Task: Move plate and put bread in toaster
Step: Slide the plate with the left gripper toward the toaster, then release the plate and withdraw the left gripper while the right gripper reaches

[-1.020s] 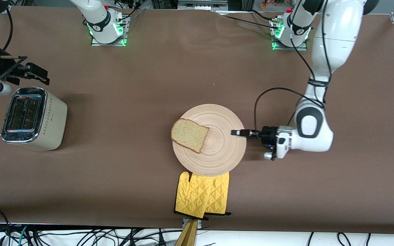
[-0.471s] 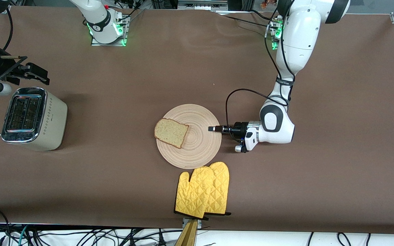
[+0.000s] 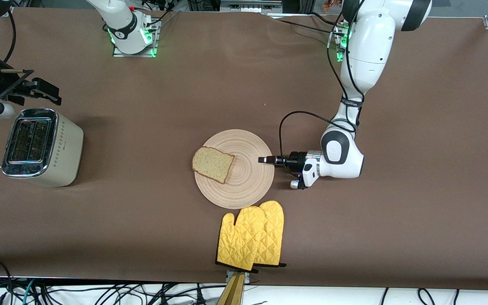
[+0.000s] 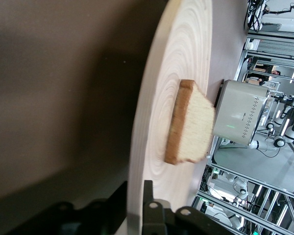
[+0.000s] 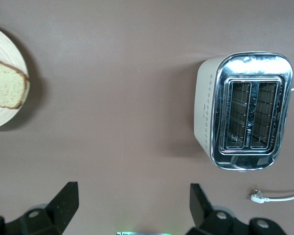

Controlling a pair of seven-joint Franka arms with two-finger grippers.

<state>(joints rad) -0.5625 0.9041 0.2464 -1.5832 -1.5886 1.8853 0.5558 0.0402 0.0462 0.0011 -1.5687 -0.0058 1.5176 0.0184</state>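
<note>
Left hand (image 3: 264,160) clamps flat plate (image 3: 244,186) rim; bread's (image 3: 212,164) crust end faces toaster (image 3: 40,146).

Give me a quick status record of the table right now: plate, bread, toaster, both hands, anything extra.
plate: held a little above the table, mid-table, edge pinched by the left hand
bread: on the plate, at its rim toward the toaster
toaster: upright at the right arm's end, both slots empty
left hand: low at the plate's rim, shut on it
right hand: waiting in the air near the toaster, open, holding nothing
oven mitt: yellow, nearer the front camera than the plate, its tips right at the plate's edge
</note>
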